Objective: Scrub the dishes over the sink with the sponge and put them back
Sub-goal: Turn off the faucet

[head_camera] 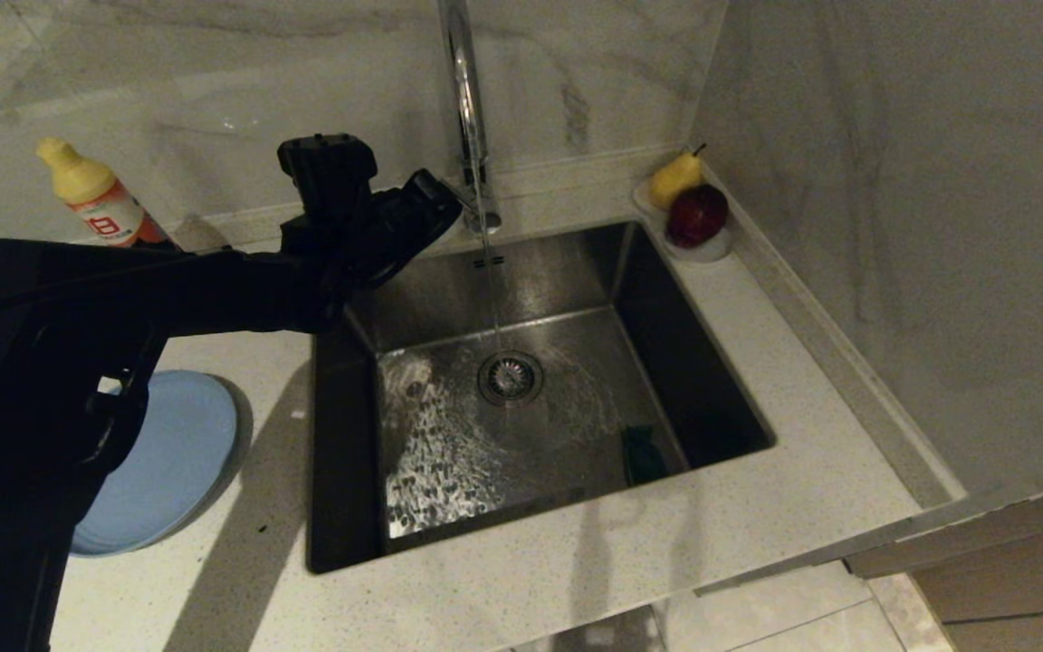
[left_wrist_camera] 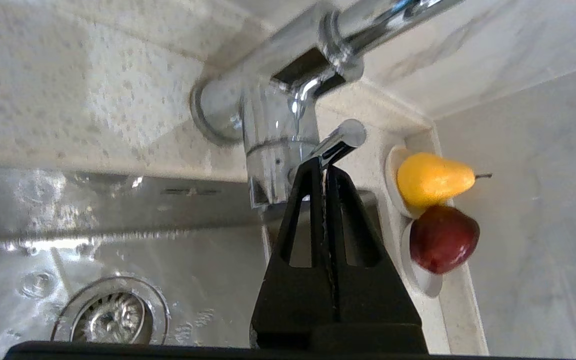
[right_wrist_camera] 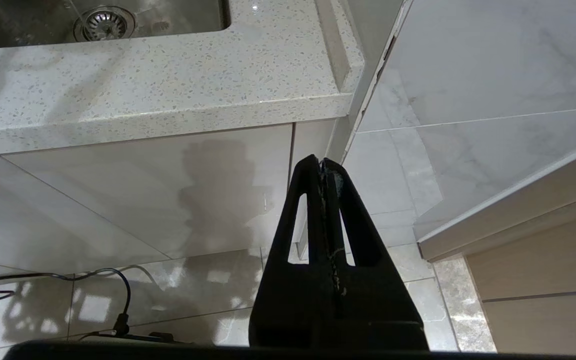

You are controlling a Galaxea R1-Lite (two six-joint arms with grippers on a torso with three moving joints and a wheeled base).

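So the left gripper [left_wrist_camera: 325,167] was up at the tap lever [left_wrist_camera: 340,140], jaws pressed flat together with nothing between them, the tips right against the underside of the lever as far as I could tell. Water was running from the chrome tap [head_camera: 465,109] straight down onto the drain strainer [head_camera: 510,377] of the sink [head_camera: 521,398].

The sponge [head_camera: 643,453] sat green side up on the sink floor, against the right wall near the front. The pale blue-grey plate [head_camera: 173,453] was on the counter to the left of the sink, half hidden under the arm. I couldn't spot either bowl.

Things I'd worry about: the closed tips only had a thin contact on a round, slick lever, so a nudge could've slipped off and knocked the tap body. Push too far and the flow could've jumped and splashed onto the counter. The arm also hung low over the plate, so pulling back carelessly might've clipped it. The pear [head_camera: 674,178] and apple [head_camera: 697,215] in the corner looked safely out of reach.

The right gripper [right_wrist_camera: 324,167] was parked out past the counter edge, shut and empty.
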